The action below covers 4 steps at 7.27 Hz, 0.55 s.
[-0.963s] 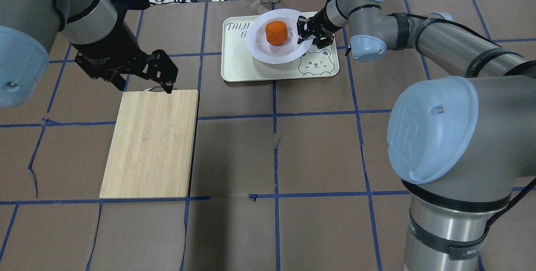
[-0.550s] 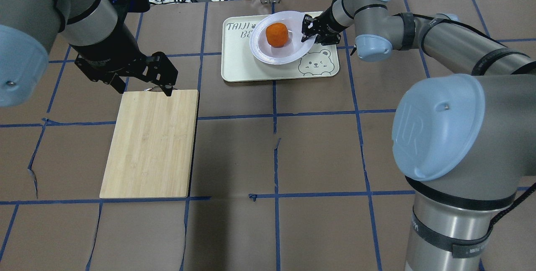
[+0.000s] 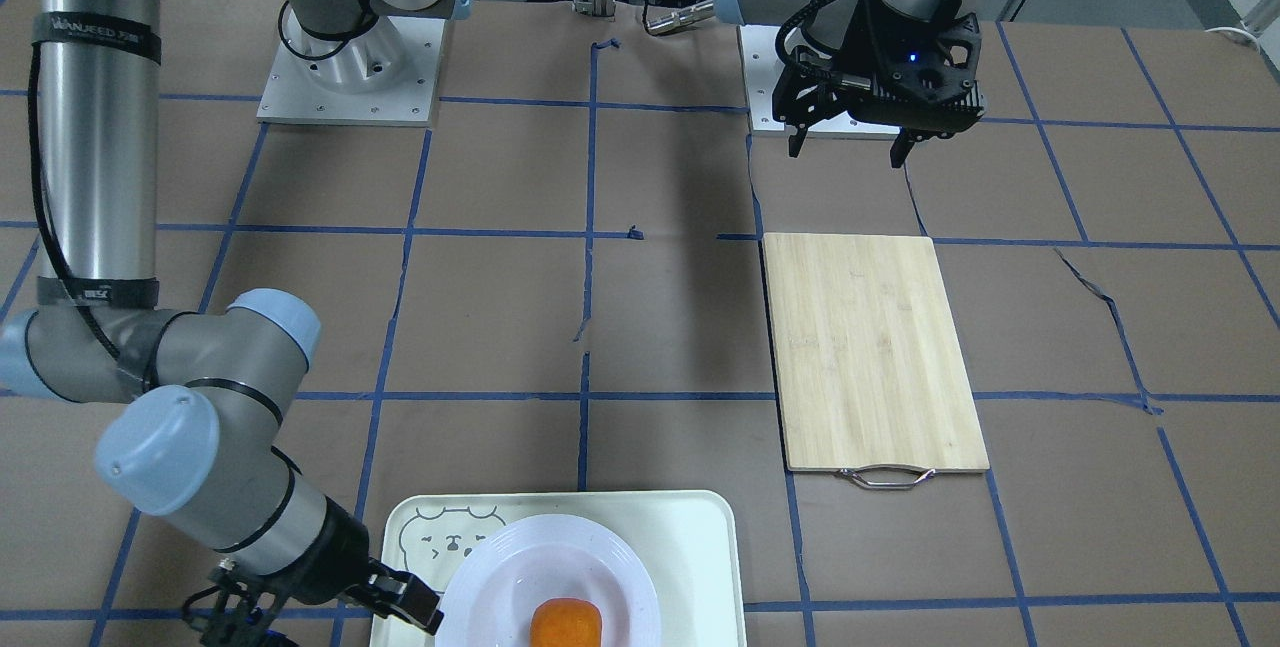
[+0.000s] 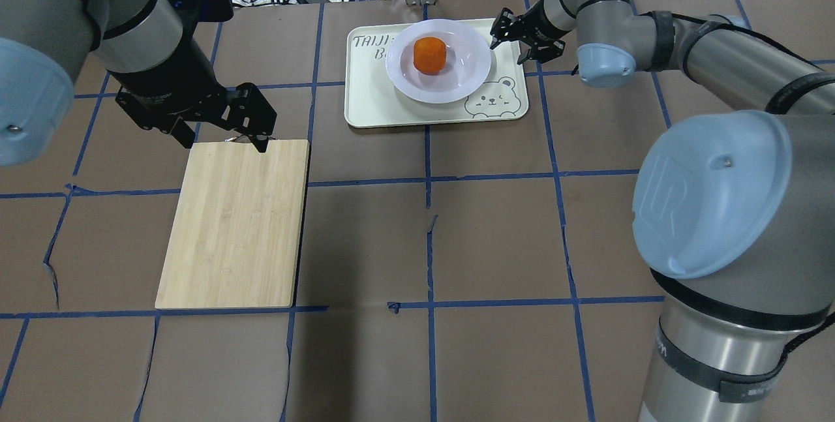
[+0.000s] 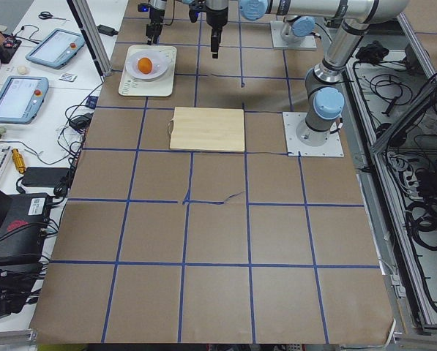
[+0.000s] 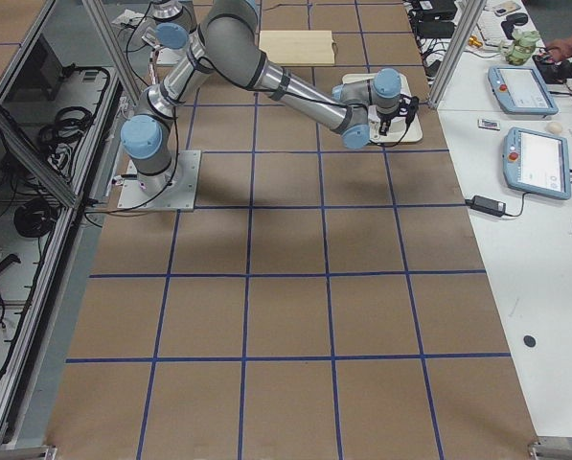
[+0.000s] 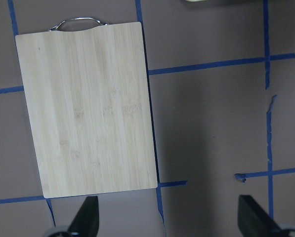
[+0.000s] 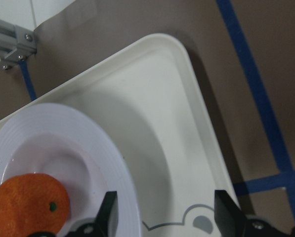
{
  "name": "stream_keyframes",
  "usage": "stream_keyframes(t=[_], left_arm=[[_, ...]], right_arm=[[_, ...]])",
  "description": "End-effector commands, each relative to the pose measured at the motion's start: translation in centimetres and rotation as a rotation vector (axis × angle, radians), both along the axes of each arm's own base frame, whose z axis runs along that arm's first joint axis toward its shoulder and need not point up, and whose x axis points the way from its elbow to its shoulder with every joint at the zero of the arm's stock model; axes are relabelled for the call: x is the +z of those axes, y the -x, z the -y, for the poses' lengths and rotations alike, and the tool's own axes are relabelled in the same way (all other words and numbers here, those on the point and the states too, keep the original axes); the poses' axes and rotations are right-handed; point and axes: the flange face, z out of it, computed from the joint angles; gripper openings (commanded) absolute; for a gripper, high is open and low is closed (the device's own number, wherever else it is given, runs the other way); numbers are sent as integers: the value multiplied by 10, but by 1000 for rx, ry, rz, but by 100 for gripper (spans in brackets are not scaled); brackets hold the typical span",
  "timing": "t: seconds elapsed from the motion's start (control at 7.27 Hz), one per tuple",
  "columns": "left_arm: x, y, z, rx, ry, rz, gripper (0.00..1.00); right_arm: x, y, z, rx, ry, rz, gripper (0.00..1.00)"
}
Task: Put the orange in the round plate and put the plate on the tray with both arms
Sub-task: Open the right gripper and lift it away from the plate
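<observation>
Orange [image 4: 430,55] is seen in plate [image 4: 467,79], set on tray [image 4: 375,105]. Right end effector [image 8: 168,217] is spread, empty, just beside plate's rim. Left end effector [image 7: 169,219] is spread, near board [image 4: 235,226].

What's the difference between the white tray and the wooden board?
The tray is pale cream with a raised rim and a bear drawing; the board is flat bamboo with a metal handle. The tray carries a plate holding an orange; the board carries nothing. Both are rectangular and lie flat on the table.
</observation>
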Motion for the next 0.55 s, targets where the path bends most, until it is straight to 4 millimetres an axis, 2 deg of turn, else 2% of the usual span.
stream_keyframes(t=[0.0, 0.14, 0.28, 0.41], left_arm=[[-1, 0, 0, 1, -3, -1, 100], [0, 1, 0, -3, 0, 0, 100], [-1, 1, 0, -2, -2, -2, 100], [-1, 1, 0, 0, -3, 0, 100]], right_arm=[[72, 26, -20, -3, -20, -171, 96], [123, 25, -47, 3, -88, -197, 96], [174, 24, -83, 47, -145, -270, 97], [215, 17, -121, 110, -182, -325, 100]])
